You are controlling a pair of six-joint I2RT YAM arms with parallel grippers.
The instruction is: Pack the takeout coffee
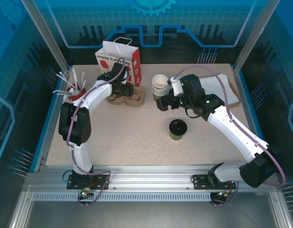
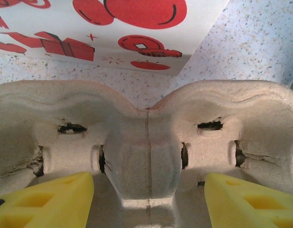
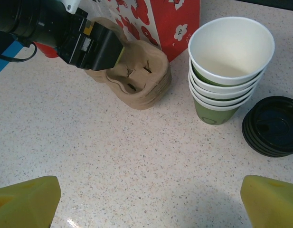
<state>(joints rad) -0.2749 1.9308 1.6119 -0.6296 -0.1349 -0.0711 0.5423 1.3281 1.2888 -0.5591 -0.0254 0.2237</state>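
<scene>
— Why's the left pincer (image 2: 148, 190) open astride that brown moulded-pulp cup carrier (image 2: 146, 142)?
— To grab it, I'd guess. The black-lidded green paper coffee cup (image 1: 177, 129) stands on the desk (image 1: 127, 137), near the empty, open right pincer (image 3: 151, 197).

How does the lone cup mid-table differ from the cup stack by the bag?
The lone cup is capped in black; the cup stack is open-topped, white inside. The lone cup is single; the cup stack is several nested. The lone cup stands alone mid-table; the cup stack sits beside loose black lids. Both stand upright with green bodies.
</scene>
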